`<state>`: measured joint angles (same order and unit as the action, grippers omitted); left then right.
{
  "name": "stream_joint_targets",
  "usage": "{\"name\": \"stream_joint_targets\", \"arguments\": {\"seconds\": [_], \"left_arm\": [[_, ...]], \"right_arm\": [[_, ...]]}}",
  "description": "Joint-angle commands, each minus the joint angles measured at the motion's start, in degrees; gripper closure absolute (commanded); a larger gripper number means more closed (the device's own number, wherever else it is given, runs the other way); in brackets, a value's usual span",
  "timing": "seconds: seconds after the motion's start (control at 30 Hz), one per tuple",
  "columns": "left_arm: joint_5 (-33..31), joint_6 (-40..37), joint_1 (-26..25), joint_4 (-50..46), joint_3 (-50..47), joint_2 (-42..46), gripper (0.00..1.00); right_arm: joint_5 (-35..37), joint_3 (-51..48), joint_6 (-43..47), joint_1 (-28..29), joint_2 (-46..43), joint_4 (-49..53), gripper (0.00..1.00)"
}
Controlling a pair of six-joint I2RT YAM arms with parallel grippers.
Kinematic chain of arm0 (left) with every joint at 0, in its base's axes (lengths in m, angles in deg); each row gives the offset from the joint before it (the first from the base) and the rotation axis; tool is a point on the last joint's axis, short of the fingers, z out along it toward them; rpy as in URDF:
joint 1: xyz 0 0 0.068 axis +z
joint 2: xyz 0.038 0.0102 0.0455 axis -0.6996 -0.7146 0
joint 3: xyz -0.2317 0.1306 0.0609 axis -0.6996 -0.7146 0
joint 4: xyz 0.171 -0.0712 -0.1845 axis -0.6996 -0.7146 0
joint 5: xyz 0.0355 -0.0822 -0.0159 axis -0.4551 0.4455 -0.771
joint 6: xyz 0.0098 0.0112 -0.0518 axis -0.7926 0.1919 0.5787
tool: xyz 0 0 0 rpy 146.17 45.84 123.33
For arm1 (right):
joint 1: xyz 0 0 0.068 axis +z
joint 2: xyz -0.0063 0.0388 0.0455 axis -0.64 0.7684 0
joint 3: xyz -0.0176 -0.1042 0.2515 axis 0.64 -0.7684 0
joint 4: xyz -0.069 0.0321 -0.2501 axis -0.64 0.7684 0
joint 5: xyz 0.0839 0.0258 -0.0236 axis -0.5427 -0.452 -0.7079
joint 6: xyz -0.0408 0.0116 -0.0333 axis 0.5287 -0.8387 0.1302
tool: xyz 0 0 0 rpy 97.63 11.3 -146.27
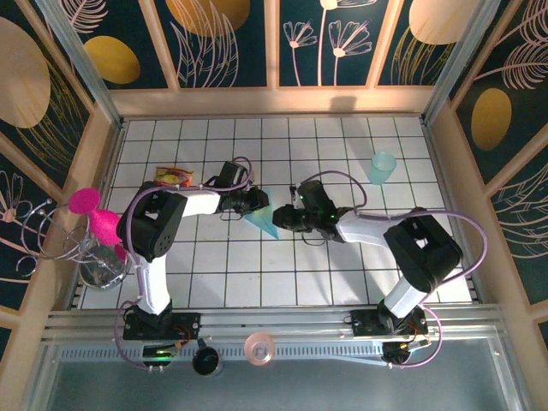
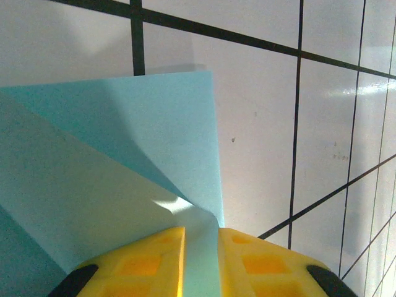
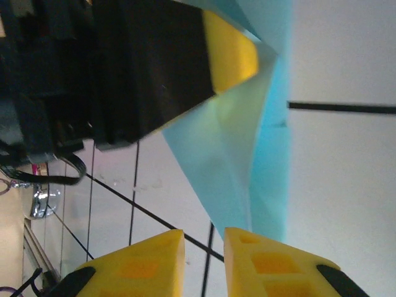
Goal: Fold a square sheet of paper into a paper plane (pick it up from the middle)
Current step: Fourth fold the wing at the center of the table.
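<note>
Place: you are looking into a robot test cell, a lab booth rather than a home or shop.
Tabletop: a white tiled tabletop (image 1: 257, 278) with a dark grid, walled on three sides.
Walls: dark printed panels (image 1: 227, 43) of leaves and flowers, set in a pale wooden frame (image 1: 274, 100).
Rig: your left arm (image 1: 154, 231) and right arm (image 1: 424, 253) are bolted to a metal rail (image 1: 282, 324), with purple cables (image 1: 476, 231) looped along them.

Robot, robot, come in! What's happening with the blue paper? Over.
Left tool resting on folded blue paper. Right tool slightly open, just beside it. Teal cup far off, not in the way.
</note>
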<state>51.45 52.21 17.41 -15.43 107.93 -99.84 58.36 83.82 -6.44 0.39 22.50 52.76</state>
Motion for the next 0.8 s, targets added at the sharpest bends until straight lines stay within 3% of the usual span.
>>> {"name": "stream_joint_targets", "arguments": {"seconds": [0.0,0.17,0.77], "left_arm": [[-2.00,-1.51,0.35,-3.23,-0.01,-1.53,0.79],[-2.00,-1.34,0.35,-3.40,-0.03,-1.61,0.79],[-2.80,-1.04,0.37,-4.64,0.59,-2.32,0.79]], "right_arm": [[-2.75,3.95,2.01,0.16,3.92,1.23,0.80],[-3.17,6.80,2.71,0.33,7.67,2.88,0.84],[-2.30,4.78,1.70,0.60,10.82,3.12,0.85]]}}
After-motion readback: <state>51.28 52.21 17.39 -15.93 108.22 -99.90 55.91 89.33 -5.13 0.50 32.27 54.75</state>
